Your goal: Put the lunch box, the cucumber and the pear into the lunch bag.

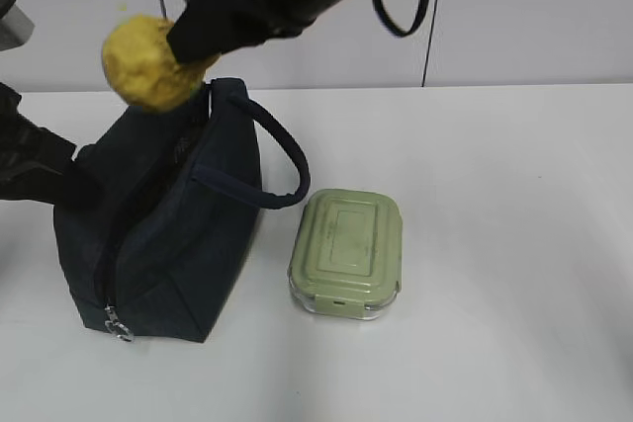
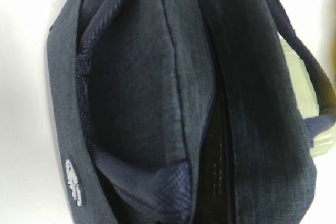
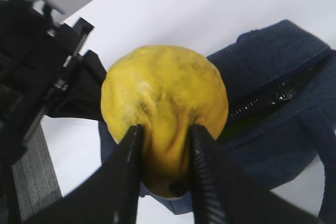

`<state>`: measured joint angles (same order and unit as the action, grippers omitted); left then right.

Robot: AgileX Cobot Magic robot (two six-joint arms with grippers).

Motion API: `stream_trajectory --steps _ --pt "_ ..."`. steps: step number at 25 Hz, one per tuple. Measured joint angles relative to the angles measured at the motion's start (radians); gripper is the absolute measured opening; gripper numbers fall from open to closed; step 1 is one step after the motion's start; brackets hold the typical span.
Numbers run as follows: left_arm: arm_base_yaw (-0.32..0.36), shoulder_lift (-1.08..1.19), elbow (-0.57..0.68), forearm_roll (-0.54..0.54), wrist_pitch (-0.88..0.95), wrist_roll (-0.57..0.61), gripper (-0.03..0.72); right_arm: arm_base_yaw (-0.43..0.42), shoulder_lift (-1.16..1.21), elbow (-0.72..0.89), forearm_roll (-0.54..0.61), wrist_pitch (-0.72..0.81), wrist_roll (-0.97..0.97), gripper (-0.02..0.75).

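Above the lunch bag (image 1: 168,244), right pincer (image 3: 163,145) grips pear (image 3: 163,108).

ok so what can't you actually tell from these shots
- Cucumber: only a bit of its green shows inside the lunch bag, whose interior is dark in every view.
- Left end effector: its jaws are outside the left wrist view and hidden at the bag's edge in the exterior view.
- Pear: its stem end sits behind the right end effector.
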<state>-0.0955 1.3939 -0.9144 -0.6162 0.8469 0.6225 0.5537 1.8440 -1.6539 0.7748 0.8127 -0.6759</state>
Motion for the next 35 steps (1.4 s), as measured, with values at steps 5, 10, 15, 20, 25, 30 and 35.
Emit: stream_trajectory --steps 5,10,15,20,25,30,35 --pt "0.000 0.000 0.000 0.000 0.000 0.000 -0.015 0.000 0.110 0.000 0.000 -0.020 -0.008 0.205" --pt "0.000 0.000 0.000 0.000 0.000 0.000 -0.015 0.000 0.138 0.000 -0.048 0.010 -0.004 0.213" --pt "0.000 0.000 0.000 0.000 0.000 0.000 -0.015 0.000 0.138 -0.002 -0.054 0.037 0.001 0.422" --pt "0.000 0.000 0.000 -0.001 0.000 0.000 -0.015 -0.012 0.107 -0.002 -0.054 0.044 0.004 0.501" --pt "0.000 0.000 0.000 -0.001 0.001 0.000 -0.015 -0.143 -0.044 0.133 -0.033 0.021 0.010 0.486" --pt "0.000 0.000 0.000 -0.001 0.002 0.000 -0.015 -0.374 -0.145 0.518 0.231 -0.042 -0.069 0.482" --pt "0.000 0.000 0.000 -0.001 0.002 0.000 -0.015 -0.482 -0.102 0.705 0.441 -0.033 -0.211 0.480"
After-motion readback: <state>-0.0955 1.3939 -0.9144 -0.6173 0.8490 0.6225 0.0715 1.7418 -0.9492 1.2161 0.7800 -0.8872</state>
